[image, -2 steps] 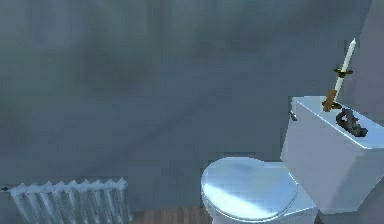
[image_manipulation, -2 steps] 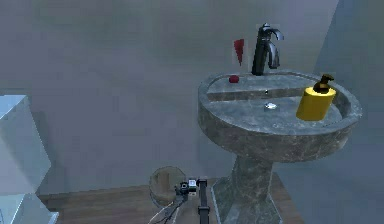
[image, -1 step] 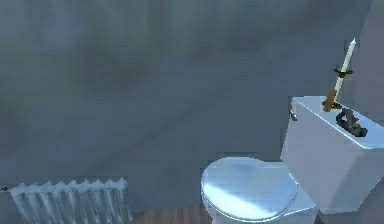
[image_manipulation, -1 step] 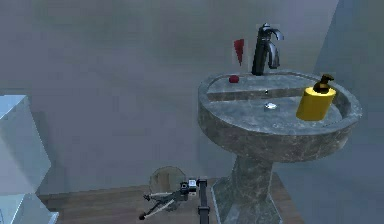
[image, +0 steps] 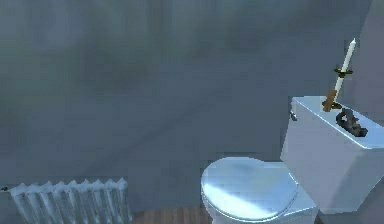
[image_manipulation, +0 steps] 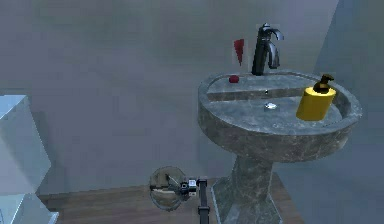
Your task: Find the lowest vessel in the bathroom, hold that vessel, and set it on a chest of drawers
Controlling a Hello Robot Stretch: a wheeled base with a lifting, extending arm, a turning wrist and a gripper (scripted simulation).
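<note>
Forward view: a white radiator (image: pixel 70 200) sits low at left, with a toilet (image: pixel 250 190) and a tank-top candle (image: pixel 346 62) at right. Arm side view: the tool's own clear sphere (image_manipulation: pixel 160 180) shows low by the floor, left of a stone pedestal sink (image_manipulation: pixel 275 130).
</note>
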